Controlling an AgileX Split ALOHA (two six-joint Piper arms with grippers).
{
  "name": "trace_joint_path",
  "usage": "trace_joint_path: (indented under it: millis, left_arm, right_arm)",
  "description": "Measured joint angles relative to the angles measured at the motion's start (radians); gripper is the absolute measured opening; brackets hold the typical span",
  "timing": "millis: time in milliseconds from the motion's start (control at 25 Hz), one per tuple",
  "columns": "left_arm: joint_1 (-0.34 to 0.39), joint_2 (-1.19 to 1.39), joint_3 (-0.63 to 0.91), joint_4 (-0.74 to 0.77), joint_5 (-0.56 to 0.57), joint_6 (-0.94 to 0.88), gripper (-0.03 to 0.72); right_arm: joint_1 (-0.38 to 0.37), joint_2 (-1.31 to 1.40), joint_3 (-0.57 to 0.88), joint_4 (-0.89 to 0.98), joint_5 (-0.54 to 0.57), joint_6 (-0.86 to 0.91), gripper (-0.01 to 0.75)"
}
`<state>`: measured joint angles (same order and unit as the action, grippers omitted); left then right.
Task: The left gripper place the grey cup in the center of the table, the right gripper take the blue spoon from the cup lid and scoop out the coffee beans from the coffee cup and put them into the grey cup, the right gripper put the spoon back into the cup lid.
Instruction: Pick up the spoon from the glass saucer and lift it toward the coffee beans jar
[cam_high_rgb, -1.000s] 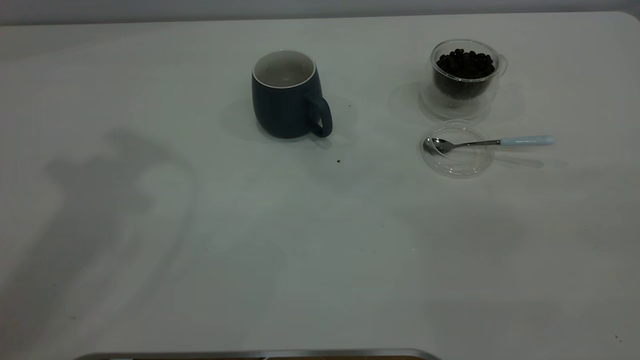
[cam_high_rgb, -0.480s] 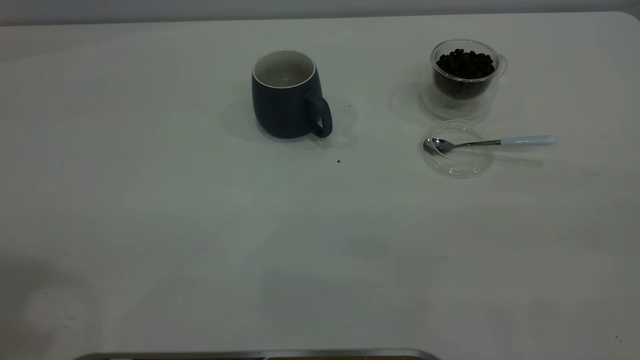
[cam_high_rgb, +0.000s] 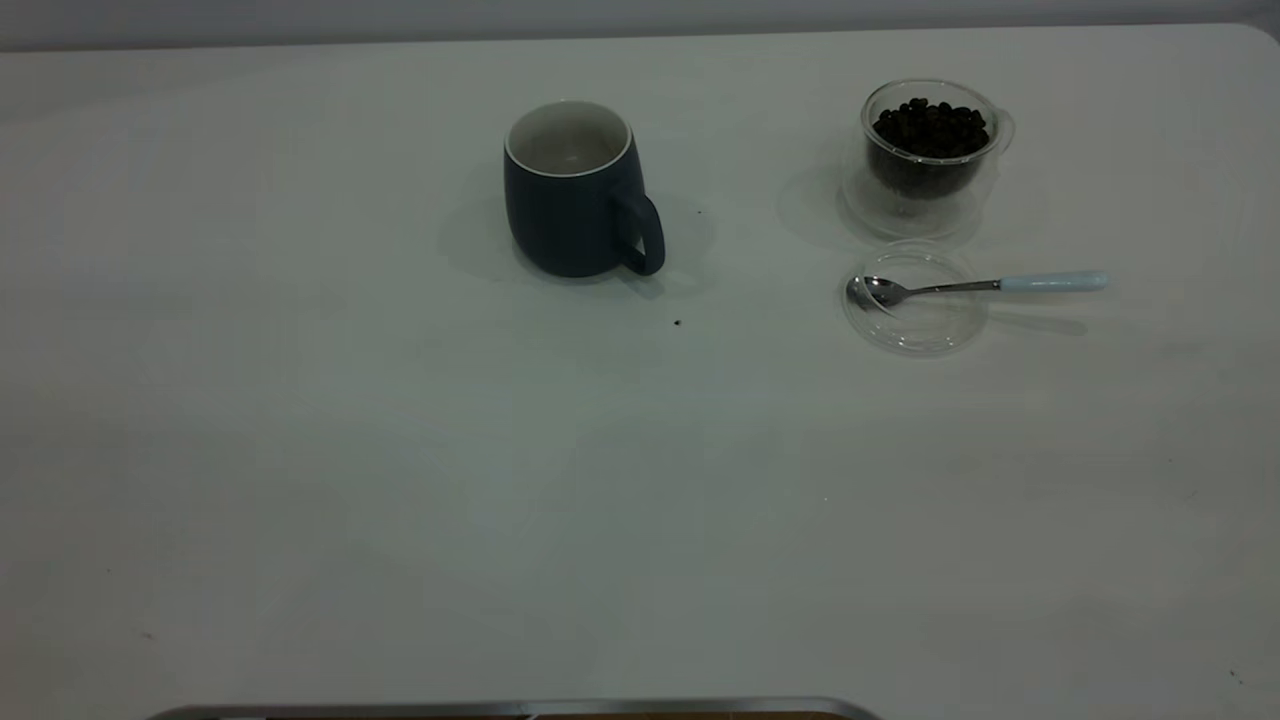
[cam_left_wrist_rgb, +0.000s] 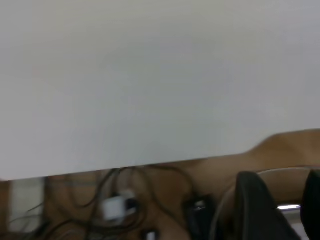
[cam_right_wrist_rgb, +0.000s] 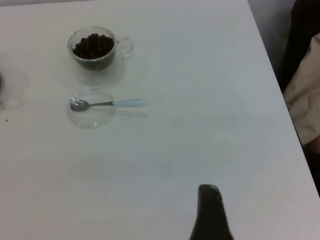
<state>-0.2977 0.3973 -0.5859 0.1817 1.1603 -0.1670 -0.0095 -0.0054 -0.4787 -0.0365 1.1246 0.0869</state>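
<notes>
Mug (cam_high_rgb: 572, 190) sat upright mid-table (cam_high_rgb: 400, 450), no beans visible inside. Glass cup (cam_high_rgb: 930, 150) w/ beans (cam_high_rgb: 932, 125) far right; spoon (cam_high_rgb: 975, 286) across lid (cam_high_rgb: 915, 300) just beside. Right claw (cam_right_wrist_rgb: 210, 212) well apart, only one finger showing; left claw about half open. Risk, judged: thin handle slipping, lid skidding, beans spilling.

The broad dark shadow that lay across the left part of the table (cam_high_rgb: 300, 450) a second ago is gone: half a second ago only a faint dim patch lingered at the near left corner, and now that corner too is evenly lit. The darker fringe around the grey cup (cam_high_rgb: 575, 190) on its left side is still there.
</notes>
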Motion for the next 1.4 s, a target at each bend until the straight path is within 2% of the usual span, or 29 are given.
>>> trace_joint_path:
  millis: [200, 360, 680, 840, 960, 1160, 1400]
  left_arm:
    - [0.0, -0.171, 0.091, -0.134, -0.027, 0.103, 0.292]
    - [0.0, -0.25, 0.099, -0.182, -0.028, 0.177, 0.292]
    - [-0.001, -0.288, 0.1, -0.283, -0.028, 0.19, 0.292]
    - [-0.001, -0.288, 0.1, -0.288, -0.028, 0.193, 0.293]
    - [-0.001, -0.288, 0.1, -0.286, -0.028, 0.193, 0.331]
    - [-0.001, -0.288, 0.1, -0.286, -0.028, 0.196, 0.468]
    - [-0.001, -0.288, 0.1, -0.286, -0.028, 0.199, 0.499]
  right_arm:
    - [0.0, 0.0, 0.0, 0.0, 0.0, 0.0, 0.591]
    - [0.0, 0.0, 0.0, 0.0, 0.0, 0.0, 0.591]
    - [0.0, 0.0, 0.0, 0.0, 0.0, 0.0, 0.575]
    - [0.0, 0.0, 0.0, 0.0, 0.0, 0.0, 0.555]
    - [0.0, 0.0, 0.0, 0.0, 0.0, 0.0, 0.537]
    - [0.0, 0.0, 0.0, 0.0, 0.0, 0.0, 0.506]
    - [0.0, 0.0, 0.0, 0.0, 0.0, 0.0, 0.465]
